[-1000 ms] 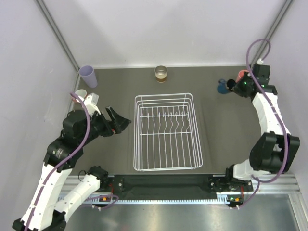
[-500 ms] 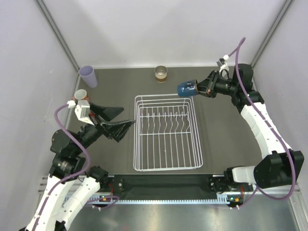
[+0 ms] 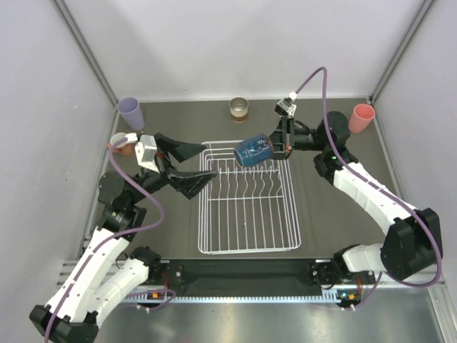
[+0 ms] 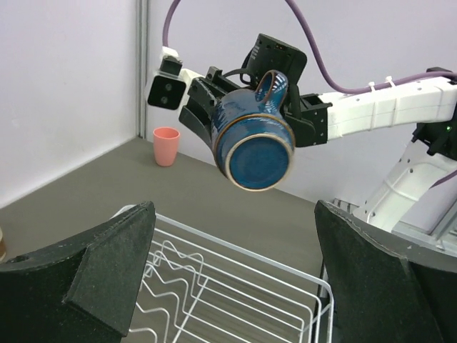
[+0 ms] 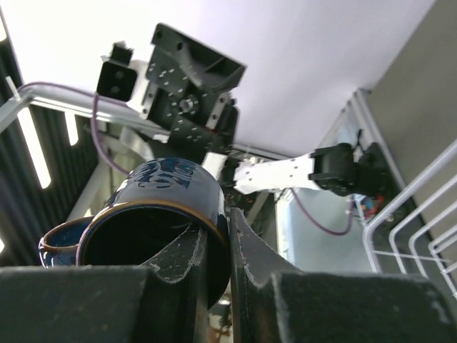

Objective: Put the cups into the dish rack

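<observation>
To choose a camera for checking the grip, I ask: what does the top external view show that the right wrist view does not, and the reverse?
Only top external: the lavender tumbler, shiny brownish cup, pink tumbler and orange mug on the table. Only right wrist: one finger inside the dark blue mug, pinching its wall. Both: the right tool holding that mug, and the dish rack.
</observation>
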### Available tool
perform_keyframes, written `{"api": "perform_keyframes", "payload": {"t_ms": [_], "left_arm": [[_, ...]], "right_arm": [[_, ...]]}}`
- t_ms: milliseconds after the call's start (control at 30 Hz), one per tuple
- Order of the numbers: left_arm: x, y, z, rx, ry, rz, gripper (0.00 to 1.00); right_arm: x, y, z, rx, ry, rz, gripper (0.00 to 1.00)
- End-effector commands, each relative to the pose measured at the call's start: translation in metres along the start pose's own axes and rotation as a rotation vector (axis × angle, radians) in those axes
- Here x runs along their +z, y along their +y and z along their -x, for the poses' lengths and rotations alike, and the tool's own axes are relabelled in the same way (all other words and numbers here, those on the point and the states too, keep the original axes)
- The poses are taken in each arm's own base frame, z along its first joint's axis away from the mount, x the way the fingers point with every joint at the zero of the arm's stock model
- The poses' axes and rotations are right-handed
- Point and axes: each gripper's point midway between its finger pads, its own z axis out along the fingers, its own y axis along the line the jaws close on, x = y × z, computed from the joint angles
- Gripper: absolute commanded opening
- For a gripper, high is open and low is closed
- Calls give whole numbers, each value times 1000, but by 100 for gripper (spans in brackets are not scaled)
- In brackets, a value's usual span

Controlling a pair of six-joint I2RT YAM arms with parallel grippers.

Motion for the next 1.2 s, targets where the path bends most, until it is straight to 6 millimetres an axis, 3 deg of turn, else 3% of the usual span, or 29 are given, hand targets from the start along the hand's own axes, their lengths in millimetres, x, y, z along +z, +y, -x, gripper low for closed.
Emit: {"api": "perform_keyframes", "payload": {"t_ms": [0, 167, 500, 833, 1167], "left_arm": [[9, -9, 17, 136, -69, -98, 98], [17, -4, 14, 156, -61, -107, 98], [22, -15, 13, 147, -38, -167, 98], [27, -5, 6, 168, -19, -125, 98], [33, 2, -4, 162, 14, -115, 97]], "right_arm": [[10, 45, -9, -46, 37, 147, 0], [24, 34, -4, 38, -2, 130, 0], [39, 10, 0, 61, -38, 0, 0], [58, 9, -5, 95, -30, 7, 0], [72, 27, -13, 104, -10, 72, 0]]}}
